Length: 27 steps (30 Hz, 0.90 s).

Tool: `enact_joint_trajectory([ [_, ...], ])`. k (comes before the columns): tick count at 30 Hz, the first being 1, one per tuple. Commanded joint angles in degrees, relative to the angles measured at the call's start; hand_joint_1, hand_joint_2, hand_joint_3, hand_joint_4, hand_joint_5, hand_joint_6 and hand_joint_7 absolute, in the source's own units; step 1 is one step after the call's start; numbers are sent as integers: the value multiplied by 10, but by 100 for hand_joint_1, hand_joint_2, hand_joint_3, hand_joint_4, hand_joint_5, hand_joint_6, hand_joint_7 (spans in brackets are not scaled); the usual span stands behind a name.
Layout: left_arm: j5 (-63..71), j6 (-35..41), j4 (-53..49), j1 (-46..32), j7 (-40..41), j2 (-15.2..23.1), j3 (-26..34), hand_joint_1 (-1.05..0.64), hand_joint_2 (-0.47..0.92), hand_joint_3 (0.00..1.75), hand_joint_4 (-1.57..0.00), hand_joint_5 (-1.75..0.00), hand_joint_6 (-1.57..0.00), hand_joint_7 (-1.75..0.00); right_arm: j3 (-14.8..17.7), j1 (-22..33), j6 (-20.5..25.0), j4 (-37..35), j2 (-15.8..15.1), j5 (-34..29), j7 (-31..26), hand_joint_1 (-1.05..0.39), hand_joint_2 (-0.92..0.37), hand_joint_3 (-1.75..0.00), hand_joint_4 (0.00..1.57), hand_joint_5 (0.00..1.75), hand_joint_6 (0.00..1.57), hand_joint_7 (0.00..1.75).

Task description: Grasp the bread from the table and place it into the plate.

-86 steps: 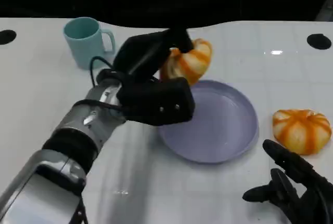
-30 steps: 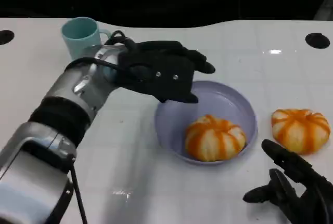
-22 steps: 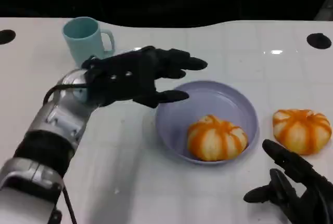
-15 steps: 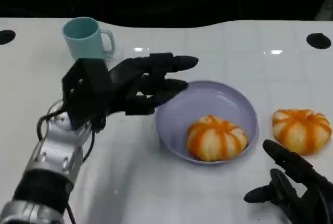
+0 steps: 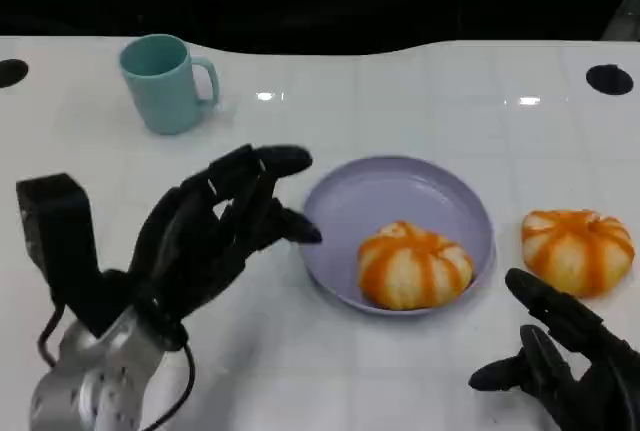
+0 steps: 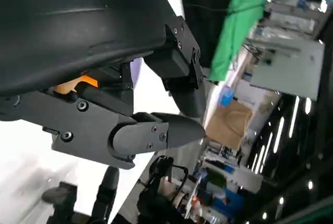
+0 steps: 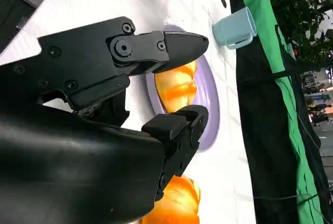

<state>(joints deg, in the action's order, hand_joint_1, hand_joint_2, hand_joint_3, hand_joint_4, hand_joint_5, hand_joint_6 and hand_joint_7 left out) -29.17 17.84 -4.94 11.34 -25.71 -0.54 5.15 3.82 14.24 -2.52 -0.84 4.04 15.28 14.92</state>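
Note:
An orange-striped bread roll lies in the lavender plate, toward its near rim. A second striped roll rests on the table to the right of the plate. My left hand hovers to the left of the plate, fingers spread, holding nothing. My right hand rests at the near right edge with fingers apart, just below the second roll. In the right wrist view the plate and its roll show past my fingers, with the other roll close by.
A teal mug stands at the back left. Two dark round holes mark the table at the far left and far right. The table's far edge meets a black backdrop.
My left hand carried the roll from behind the plate, released it into the plate, then drew back toward me and to the left with fingers spread. The right hand stayed put.

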Motion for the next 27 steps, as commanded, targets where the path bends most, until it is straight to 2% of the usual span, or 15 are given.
enact_joint_trajectory([
  [1,-31,48,70,-55,42,-9,15,-53,92,50,-59,-175,-39,-163,4,5,6,14,-6,9,-1,-75,-92,-32,82,100,115,6],
  [7,-37,51,115,-105,70,-23,18,-53,92,51,-69,-175,-43,-173,3,7,7,17,-8,8,2,-74,-92,-33,82,99,114,6],
  [14,-21,38,165,-166,106,-43,10,-53,92,56,-76,-175,-47,-175,-1,11,10,24,-7,2,-3,-74,-92,-33,82,99,114,6],
  [19,-34,44,179,-199,115,-53,10,-51,92,54,-72,-175,-45,-174,1,11,12,25,-7,7,-1,-75,-92,-33,82,99,113,6],
  [27,-18,38,172,-205,118,-48,1,-49,92,55,-70,-175,-45,-175,4,11,12,24,-11,8,3,-75,-92,-33,81,98,112,6],
])
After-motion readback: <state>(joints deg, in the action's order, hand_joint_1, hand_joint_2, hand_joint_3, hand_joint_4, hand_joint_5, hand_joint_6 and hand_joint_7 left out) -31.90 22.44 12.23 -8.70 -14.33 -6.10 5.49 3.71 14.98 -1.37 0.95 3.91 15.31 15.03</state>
